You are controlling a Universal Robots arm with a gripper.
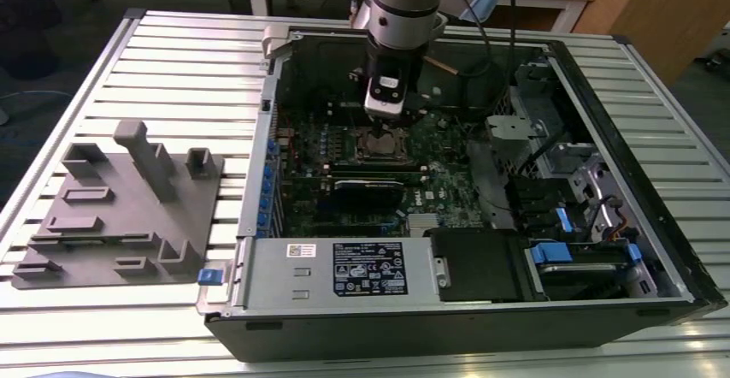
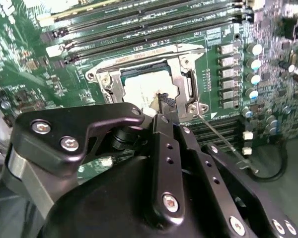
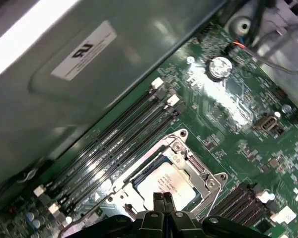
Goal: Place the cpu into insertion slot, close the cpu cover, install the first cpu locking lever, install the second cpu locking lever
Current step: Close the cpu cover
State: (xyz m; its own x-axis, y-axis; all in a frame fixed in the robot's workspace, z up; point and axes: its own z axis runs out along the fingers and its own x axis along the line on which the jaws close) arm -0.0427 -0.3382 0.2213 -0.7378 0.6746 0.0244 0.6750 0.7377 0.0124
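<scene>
The robot arm (image 1: 399,2) is reaching down into an open computer case (image 1: 673,250) that is lying on the table (image 1: 183,62). The end effector (image 1: 382,128) is hanging right over the insertion slot (image 3: 139,177) on the green circuit board (image 3: 228,124).

The cpu (image 2: 139,89) is sitting inside the insertion slot, with its pale shiny top facing up. The cpu cover (image 2: 183,74) is lying flat around it, so the cpu is showing through the square window.

In both wrist views the end effector's black fingers (image 3: 159,201) are squeezing tight together, and nothing is showing between them. The tips are pointing down at the cpu, near one edge of it and just beside the cover's frame. I cannot tell if they are touching it.

A thin metal locking lever (image 2: 223,144) is sticking out from one corner of the insertion slot. Long black memory slots (image 3: 114,144) are running just beside the insertion slot. A round silver battery (image 3: 218,67) is sitting farther from the insertion slot, on the same board.

In the exterior view, a grey tray (image 1: 114,215) with blocks on it is lying on the table, well apart from the insertion slot, outside the case on the exterior view's left. A grey power box (image 1: 342,267) with a label is sitting inside the case, well away from the insertion slot.
</scene>
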